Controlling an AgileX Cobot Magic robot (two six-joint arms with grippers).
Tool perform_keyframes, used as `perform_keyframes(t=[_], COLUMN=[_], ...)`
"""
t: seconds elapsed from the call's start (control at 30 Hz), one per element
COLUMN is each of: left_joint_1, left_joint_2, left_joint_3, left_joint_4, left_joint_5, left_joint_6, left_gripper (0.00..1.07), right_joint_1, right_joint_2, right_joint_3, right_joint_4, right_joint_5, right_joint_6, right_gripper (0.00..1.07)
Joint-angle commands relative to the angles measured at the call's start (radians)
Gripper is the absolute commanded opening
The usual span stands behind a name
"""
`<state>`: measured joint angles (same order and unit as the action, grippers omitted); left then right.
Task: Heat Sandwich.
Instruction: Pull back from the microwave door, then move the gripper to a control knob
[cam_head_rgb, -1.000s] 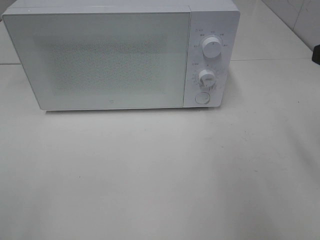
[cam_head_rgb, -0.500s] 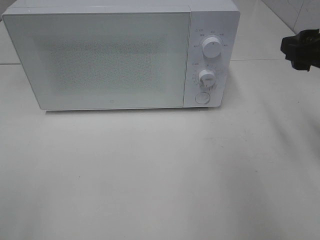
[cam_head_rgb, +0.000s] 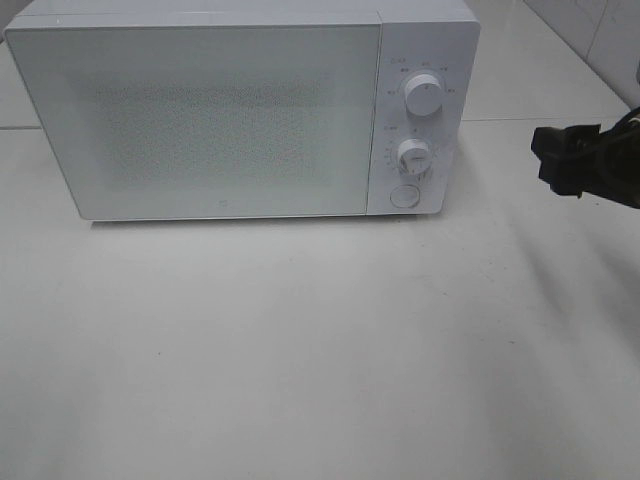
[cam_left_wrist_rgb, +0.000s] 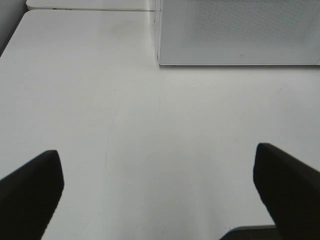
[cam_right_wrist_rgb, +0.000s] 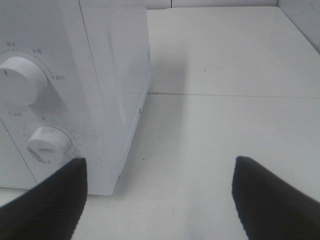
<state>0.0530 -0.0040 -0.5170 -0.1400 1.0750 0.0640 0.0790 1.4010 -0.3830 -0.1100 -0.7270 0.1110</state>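
Note:
No view shows the sandwich. The white microwave (cam_head_rgb: 200, 120) stands at the back of the table with its door shut. My right gripper (cam_head_rgb: 546, 158) reaches in from the right edge, open, level with the control panel and well clear of it. In the right wrist view this gripper (cam_right_wrist_rgb: 160, 200) holds nothing, and its dark fingers (cam_right_wrist_rgb: 45, 205) frame the microwave's (cam_right_wrist_rgb: 115, 75) right front corner. My left gripper (cam_left_wrist_rgb: 159, 195) is open and empty over bare table, short of the microwave's (cam_left_wrist_rgb: 240, 35) lower left corner. It does not show in the exterior high view.
The control panel carries an upper knob (cam_head_rgb: 425, 95), a lower knob (cam_head_rgb: 412, 155) and a round button (cam_head_rgb: 404, 195). The white table (cam_head_rgb: 300, 350) stretches in front of the microwave. A tiled wall (cam_head_rgb: 600, 30) rises at the back right.
My right gripper has come in from the right edge, moving left and lower in the exterior high view. The microwave has not moved.

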Motion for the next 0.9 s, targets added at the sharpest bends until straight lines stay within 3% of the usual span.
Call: perform_keyframes(t=[0.03, 0.23, 0.37, 0.67, 0.9], left_joint_1=[0.002, 0.002, 0.002, 0.002, 0.002], left_joint_2=[-0.022, -0.022, -0.022, -0.022, -0.022], left_joint_3=[0.003, 0.003, 0.003, 0.003, 0.003], left_joint_4=[-0.006, -0.006, -0.006, -0.006, -0.006], left_joint_5=[-0.005, -0.005, -0.005, -0.005, -0.005], left_joint_6=[-0.006, -0.006, -0.006, -0.006, -0.006], left_gripper=[0.98, 0.98, 0.98, 0.98, 0.98], right_joint_1=[0.032, 0.147, 0.307, 0.475, 0.539], right_joint_2=[0.026, 0.087, 0.168, 0.293, 0.353], right_joint_3=[0.022, 0.030, 0.029, 0.029, 0.018], right_joint_4=[0.039, 0.195, 0.413, 0.590, 0.642], right_joint_5=[-0.081, -0.159, -0.281, -0.442, -0.534], right_joint_6=[-0.042, -0.152, -0.251, -0.276, -0.276], right_gripper=[0.76, 0.76, 0.76, 0.76, 0.76])
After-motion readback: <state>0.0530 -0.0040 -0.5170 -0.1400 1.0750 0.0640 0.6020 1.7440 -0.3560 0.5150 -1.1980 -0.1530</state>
